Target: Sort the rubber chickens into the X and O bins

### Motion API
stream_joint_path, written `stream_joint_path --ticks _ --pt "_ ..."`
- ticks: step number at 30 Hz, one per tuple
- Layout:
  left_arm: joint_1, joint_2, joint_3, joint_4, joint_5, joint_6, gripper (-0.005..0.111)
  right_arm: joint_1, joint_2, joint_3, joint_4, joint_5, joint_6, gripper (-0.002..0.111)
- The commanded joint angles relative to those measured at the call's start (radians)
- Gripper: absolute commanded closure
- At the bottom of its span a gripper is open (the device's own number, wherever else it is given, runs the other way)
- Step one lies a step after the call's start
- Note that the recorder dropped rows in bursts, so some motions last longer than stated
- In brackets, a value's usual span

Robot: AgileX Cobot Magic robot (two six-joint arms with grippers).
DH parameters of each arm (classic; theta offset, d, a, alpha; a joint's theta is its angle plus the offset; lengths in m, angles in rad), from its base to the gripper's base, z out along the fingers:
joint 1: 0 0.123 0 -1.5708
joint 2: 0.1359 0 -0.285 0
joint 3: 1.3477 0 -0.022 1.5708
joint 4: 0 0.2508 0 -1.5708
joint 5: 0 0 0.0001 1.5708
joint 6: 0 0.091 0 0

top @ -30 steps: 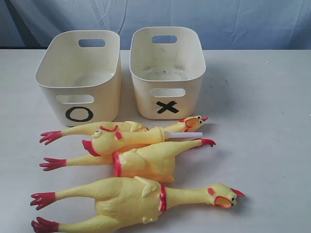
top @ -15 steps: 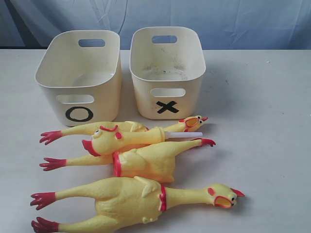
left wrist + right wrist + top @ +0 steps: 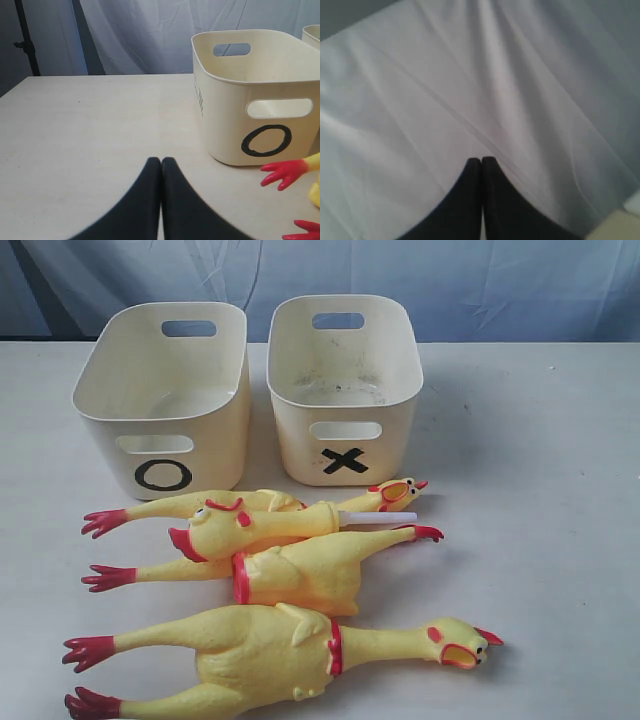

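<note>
Several yellow rubber chickens lie in front of the bins in the exterior view. The largest chicken (image 3: pixel 270 655) is nearest, head to the right. A mid-sized chicken (image 3: pixel 300 575) lies behind it, with a detached chicken (image 3: pixel 255 525) head and neck on top and another chicken (image 3: pixel 250 502) behind. The O bin (image 3: pixel 165 400) stands at the back left, the X bin (image 3: pixel 345 390) to its right; both look empty. My left gripper (image 3: pixel 161 161) is shut with nothing in it, low over the table to the left of the O bin (image 3: pixel 260 100). Red chicken feet (image 3: pixel 282 172) show beside it. My right gripper (image 3: pixel 481 160) is shut, facing a white cloth.
A white table (image 3: pixel 540 490) carries everything. A pale cloth backdrop (image 3: pixel 400 280) hangs behind it. A dark stand pole (image 3: pixel 25 40) rises beyond the table's far left corner in the left wrist view. Neither arm shows in the exterior view.
</note>
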Motion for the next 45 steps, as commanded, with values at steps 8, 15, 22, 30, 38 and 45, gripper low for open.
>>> stream_joint_path --ticks 8,15,22,30,38,45 --pt "-0.005 -0.005 -0.002 -0.007 -0.007 -0.003 0.107 0.110 0.202 0.350 0.688 -0.822 -0.454 0.109" --pt "-0.005 -0.005 -0.002 -0.007 -0.007 -0.003 0.107 0.155 0.413 0.282 -0.172 -1.194 0.028 0.109" --pt "-0.005 -0.005 -0.002 -0.007 -0.007 -0.003 0.107 0.155 0.676 0.133 -0.177 -1.587 -0.040 0.109" --pt "-0.005 -0.005 -0.002 -0.007 -0.007 -0.003 0.107 0.155 0.688 0.096 -0.177 -1.220 -0.230 0.109" --pt "-0.005 -0.005 -0.002 -0.007 -0.007 -0.003 0.107 0.155 0.675 0.095 -0.177 -0.258 -0.306 0.109" --pt "-0.005 -0.005 -0.002 -0.007 -0.007 -0.003 0.107 0.155 0.678 0.086 0.060 0.209 -0.618 0.109"
